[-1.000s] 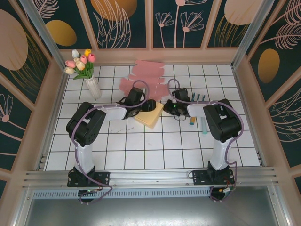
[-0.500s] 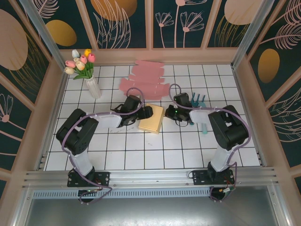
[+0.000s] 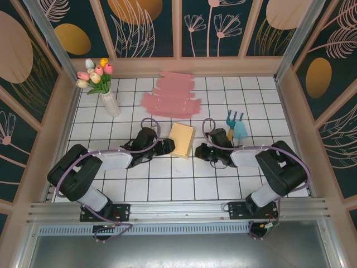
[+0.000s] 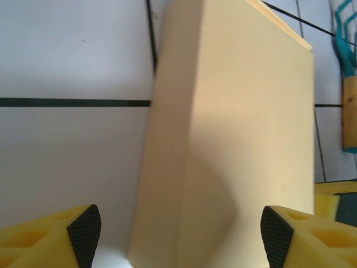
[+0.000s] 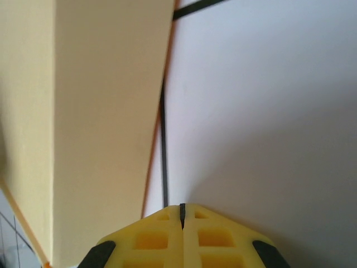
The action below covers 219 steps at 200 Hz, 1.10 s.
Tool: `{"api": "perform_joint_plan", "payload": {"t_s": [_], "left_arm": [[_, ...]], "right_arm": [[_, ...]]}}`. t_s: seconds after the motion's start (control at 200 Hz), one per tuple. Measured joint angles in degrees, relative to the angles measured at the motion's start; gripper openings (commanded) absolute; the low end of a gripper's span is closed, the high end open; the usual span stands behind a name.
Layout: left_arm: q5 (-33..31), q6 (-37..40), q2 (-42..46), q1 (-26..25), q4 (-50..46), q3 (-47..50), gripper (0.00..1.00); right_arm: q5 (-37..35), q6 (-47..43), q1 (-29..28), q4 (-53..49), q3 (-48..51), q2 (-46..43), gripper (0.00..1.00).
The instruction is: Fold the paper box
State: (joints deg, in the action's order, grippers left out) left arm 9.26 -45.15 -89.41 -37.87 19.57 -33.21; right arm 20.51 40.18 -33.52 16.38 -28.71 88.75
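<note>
The paper box (image 3: 182, 139) is a pale yellow, closed flat block lying on the white tiled table (image 3: 167, 184), between my two grippers. My left gripper (image 3: 166, 147) sits just left of the box's near corner and is open. In the left wrist view the box (image 4: 234, 128) runs away from the wide-apart black pads (image 4: 85, 234), and its near end lies between them without touching the left gripper (image 4: 179, 234). My right gripper (image 3: 199, 151) is shut and empty, just right of the box. In the right wrist view its fingers (image 5: 182, 215) meet beside the box's side wall (image 5: 100, 111).
Flat pink cardboard sheets (image 3: 170, 97) lie at the back of the table. A white vase of tulips (image 3: 109, 100) stands at the back left. Teal garden tools (image 3: 237, 128) lie right of the box, one handle (image 4: 350, 117) in the left wrist view. Wooden walls enclose the table.
Both grippers have drawn back toward the near side, off the box. The box now lies squarer on the tiles. The garden tools have stayed in place behind the right arm.
</note>
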Motion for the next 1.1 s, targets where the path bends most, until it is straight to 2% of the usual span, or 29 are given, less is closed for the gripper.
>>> {"api": "perform_joint_plan", "payload": {"t_s": [0.205,0.36,0.626,0.811,0.951,1.096], "left_arm": [[-0.22,-0.83,-0.94,-3.08,2.32,-0.11,0.77],[-1.36,-2.47,-2.47,-3.91,4.76,-0.11,0.76],[-8.66,-4.28,-4.76,-4.87,8.9,-0.17,0.76],[-11.65,-3.74,-5.14,-4.94,5.79,-3.02,0.78],[-10.21,-3.04,-4.42,-4.85,2.97,-4.48,0.79],[-9.57,-0.66,-3.96,-4.13,-2.43,-7.93,0.8]], "right_arm": [[0.61,1.49,-3.72,1.46,-0.02,1.03,0.0],[2.05,2.75,-4.04,4.92,-0.17,2.95,0.0],[2.29,5.42,-8.09,8.28,-0.28,4.48,0.0],[0.87,6.82,-10.71,8.68,-0.26,4.5,0.0],[-2.38,7.17,-9.97,8.02,1.62,1.36,0.0],[-5.42,7.08,-4.63,5.88,2.73,-5.03,0.0]]}}
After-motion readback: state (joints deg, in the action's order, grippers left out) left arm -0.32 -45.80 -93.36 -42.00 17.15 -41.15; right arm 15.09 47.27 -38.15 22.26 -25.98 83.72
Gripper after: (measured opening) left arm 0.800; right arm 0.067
